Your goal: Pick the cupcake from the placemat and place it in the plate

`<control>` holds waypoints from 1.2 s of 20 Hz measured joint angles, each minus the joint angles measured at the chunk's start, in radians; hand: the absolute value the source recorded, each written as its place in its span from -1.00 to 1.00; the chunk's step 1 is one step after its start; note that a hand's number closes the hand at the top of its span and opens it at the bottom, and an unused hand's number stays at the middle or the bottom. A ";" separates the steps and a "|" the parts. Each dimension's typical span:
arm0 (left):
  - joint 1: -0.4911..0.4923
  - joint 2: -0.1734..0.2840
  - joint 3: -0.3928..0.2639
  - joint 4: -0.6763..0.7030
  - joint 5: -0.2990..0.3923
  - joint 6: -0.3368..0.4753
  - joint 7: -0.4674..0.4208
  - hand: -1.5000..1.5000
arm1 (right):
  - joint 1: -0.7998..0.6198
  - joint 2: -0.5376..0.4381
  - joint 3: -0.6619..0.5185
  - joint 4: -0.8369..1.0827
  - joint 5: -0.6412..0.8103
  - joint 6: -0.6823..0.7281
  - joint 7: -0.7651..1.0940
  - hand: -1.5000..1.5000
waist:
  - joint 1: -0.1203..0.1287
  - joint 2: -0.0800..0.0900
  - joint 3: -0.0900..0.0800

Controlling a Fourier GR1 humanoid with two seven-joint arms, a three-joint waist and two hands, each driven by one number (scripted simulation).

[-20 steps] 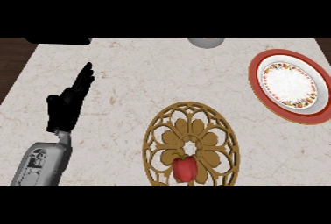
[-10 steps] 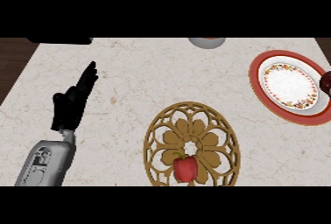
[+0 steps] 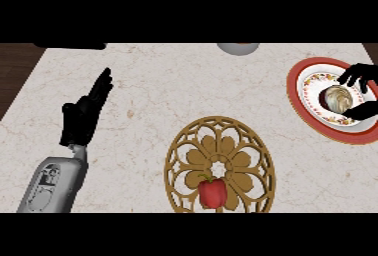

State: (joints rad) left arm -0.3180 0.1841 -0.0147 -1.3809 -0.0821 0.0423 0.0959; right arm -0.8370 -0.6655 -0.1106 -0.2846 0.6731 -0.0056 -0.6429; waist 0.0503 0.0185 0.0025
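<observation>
The cupcake (image 3: 338, 98), pale swirled frosting in a dark wrapper, sits over the middle of the red-rimmed patterned plate (image 3: 297, 95) at the right edge. My right hand (image 3: 359, 75) comes in from the right edge, its fingers and thumb curled round the cupcake; most of the hand is cut off by the frame. Whether the cupcake touches the plate I cannot tell. The gold openwork placemat (image 3: 219, 155) lies at the lower centre with no cupcake on it. At the left my left hand (image 3: 83, 115) rests open, fingers pointing up.
A red bell pepper (image 3: 212, 193) lies on the placemat's near part. A grey round object (image 3: 238, 47) shows at the counter's far edge. Dark wood (image 3: 15, 65) borders the counter at the far left.
My right hand, out of view half a second ago, has come in over the plate with the cupcake. The left hand has hardly shifted.
</observation>
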 measured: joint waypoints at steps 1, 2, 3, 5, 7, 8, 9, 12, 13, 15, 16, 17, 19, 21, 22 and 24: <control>0.016 -0.004 -0.004 0.001 -0.006 0.004 -0.012 0.00 | -0.005 0.019 -0.001 0.018 0.000 0.002 0.010 -1.00 | -0.001 -0.001 0.000; 0.018 -0.001 -0.004 0.000 -0.005 -0.001 -0.015 0.00 | -0.005 0.038 -0.004 0.039 -0.001 -0.002 0.016 -1.00 | 0.001 0.000 0.000; 0.013 -0.005 -0.001 0.007 -0.006 0.003 -0.018 0.00 | -0.007 0.047 -0.009 0.058 -0.003 -0.003 0.015 -1.00 | 0.001 0.002 0.001; 0.015 -0.010 -0.007 -0.010 -0.007 0.002 -0.001 0.00 | -0.018 0.063 -0.017 0.087 -0.006 0.004 0.015 -1.00 | 0.001 0.001 0.001; 0.006 -0.009 -0.003 -0.012 -0.004 -0.001 0.006 0.00 | -0.030 0.085 -0.025 0.108 -0.011 0.004 0.015 -1.00 | 0.001 0.001 0.001; 0.011 -0.007 -0.002 -0.013 -0.003 -0.004 0.001 0.00 | -0.033 0.088 -0.036 0.116 -0.022 0.015 0.004 -1.00 | 0.000 0.001 0.001; 0.020 -0.005 -0.002 -0.016 -0.002 -0.009 -0.003 0.00 | -0.038 0.093 -0.050 0.124 -0.035 0.027 -0.003 -1.00 | 0.003 0.002 0.001; 0.026 -0.002 0.000 -0.027 0.000 -0.013 -0.003 0.00 | -0.035 0.086 -0.110 0.140 -0.097 0.081 -0.052 -1.00 | -0.001 0.002 0.002; 0.022 -0.002 0.003 -0.028 0.001 -0.011 0.001 0.00 | -0.037 0.077 -0.135 0.144 -0.123 0.103 -0.065 -1.00 | -0.003 0.002 0.002; 0.021 -0.008 0.001 -0.025 -0.003 -0.005 0.003 0.00 | -0.056 0.058 -0.186 0.152 -0.173 0.141 -0.064 -1.00 | -0.004 0.002 0.002; 0.024 -0.009 0.002 -0.025 -0.004 -0.003 0.000 0.00 | -0.057 0.045 -0.211 0.157 -0.199 0.154 -0.066 -1.00 | -0.005 0.002 0.002; 0.022 -0.003 0.007 -0.026 0.000 -0.009 0.005 0.00 | -0.061 0.031 -0.236 0.161 -0.223 0.165 -0.060 -1.00 | -0.006 0.001 0.002; 0.017 0.003 0.015 -0.025 0.004 -0.013 0.006 0.00 | -0.056 -0.013 -0.279 0.173 -0.265 0.202 -0.056 -1.00 | -0.007 0.003 0.002; 0.025 0.005 0.017 -0.021 0.002 -0.014 -0.010 0.00 | -0.055 -0.067 -0.318 0.183 -0.302 0.234 -0.035 -1.00 | -0.009 0.003 0.002; 0.031 -0.005 0.008 -0.025 -0.003 -0.009 -0.010 0.00 | -0.044 -0.085 -0.335 0.188 -0.319 0.241 -0.034 -1.00 | -0.008 0.004 0.002; 0.026 -0.005 0.007 -0.031 -0.005 -0.007 0.002 0.00 | -0.021 -0.134 -0.366 0.197 -0.348 0.276 -0.034 -1.00 | -0.008 0.005 0.003</control>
State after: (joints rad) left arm -0.2922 0.1796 -0.0073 -1.4115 -0.0873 0.0350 0.0974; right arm -0.8582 -0.7995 -0.4762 -0.0876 0.3253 0.2699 -0.6764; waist 0.0428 0.0238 0.0058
